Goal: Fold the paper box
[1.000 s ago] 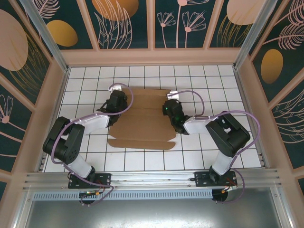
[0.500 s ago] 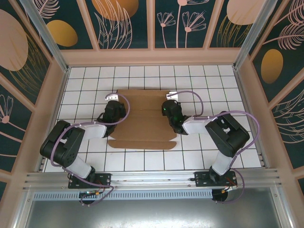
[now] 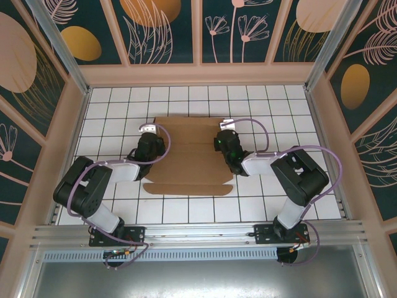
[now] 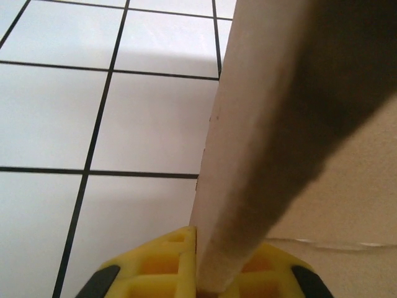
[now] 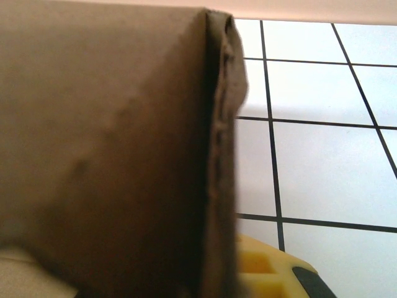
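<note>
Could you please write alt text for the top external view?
A brown die-cut paper box lies on a white tiled table, with the left gripper at its left edge and the right gripper at its right edge.

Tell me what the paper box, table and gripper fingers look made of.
Paper box: brown cardboard, matte; fibrous raw cut edge. Table: smooth white tiles, or a print of them; dark grid lines. Fingers: likely moulded yellow plastic; ribbed pockets.
</note>
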Controlling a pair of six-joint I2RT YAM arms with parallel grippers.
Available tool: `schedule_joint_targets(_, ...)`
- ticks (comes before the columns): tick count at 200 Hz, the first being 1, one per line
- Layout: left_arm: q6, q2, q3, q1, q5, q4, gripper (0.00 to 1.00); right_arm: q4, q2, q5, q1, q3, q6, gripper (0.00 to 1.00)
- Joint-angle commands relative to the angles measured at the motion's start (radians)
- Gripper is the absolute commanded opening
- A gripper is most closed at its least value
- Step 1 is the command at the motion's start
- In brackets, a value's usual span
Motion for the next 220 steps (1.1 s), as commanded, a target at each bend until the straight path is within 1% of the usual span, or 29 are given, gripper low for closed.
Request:
schedule_joint_targets(1,-0.034,0.043,0.048,0.003,-0.042,-0.031,0.02,-0.035,-0.008,0.024,0.026,0.008,0.002,0.00)
schedule_joint_targets(21,-0.078,0.067,0.072,0.002,-0.133,-0.087,0.01,-0.068,-0.007,0.054,0.037,0.027,0.028,0.00)
schedule_joint_targets(44,-0.099,0.085,0.078,0.001,-0.153,-0.101,0.00,-0.101,0.005,0.077,0.055,0.053,0.038,0.00)
schedule_joint_targets(76,-0.101,0.090,0.046,0.001,-0.149,-0.066,0.04,-0.088,0.049,0.103,0.055,0.056,0.011,0.00)
schedule_joint_targets(85,-0.096,0.083,0.025,0.001,-0.123,-0.030,0.08,-0.067,0.059,0.104,0.053,0.042,-0.005,0.00)
schedule_joint_targets(102,-0.070,0.050,-0.030,0.002,-0.026,0.076,0.16,-0.013,0.060,0.086,0.041,0.004,-0.024,0.00)
schedule_joint_targets(116,-0.061,0.013,-0.070,0.001,0.027,0.147,0.24,0.072,0.044,0.057,0.033,-0.053,-0.041,0.00)
schedule_joint_targets(131,-0.058,-0.023,-0.101,0.001,0.061,0.194,0.30,0.165,0.029,0.032,0.031,-0.109,-0.070,0.00)
schedule_joint_targets(154,-0.057,-0.053,-0.116,0.001,0.123,0.229,0.39,0.289,0.016,0.031,0.031,-0.172,-0.104,0.00)
schedule_joint_targets(172,-0.067,-0.079,-0.104,0.001,0.154,0.203,0.41,0.339,0.007,0.038,0.031,-0.200,-0.118,0.00)
schedule_joint_targets(182,-0.088,-0.110,-0.109,0.001,0.132,0.192,0.42,0.339,0.000,0.052,0.031,-0.198,-0.120,0.02)
schedule_joint_targets(192,-0.097,-0.146,-0.124,0.001,0.112,0.192,0.43,0.341,-0.005,0.067,0.031,-0.198,-0.122,0.06)
schedule_joint_targets(203,-0.100,-0.181,-0.133,0.001,0.112,0.185,0.45,0.338,-0.013,0.077,0.031,-0.197,-0.122,0.13)
schedule_joint_targets(220,-0.105,-0.231,-0.144,0.001,0.129,0.159,0.45,0.329,-0.019,0.084,0.031,-0.190,-0.112,0.20)
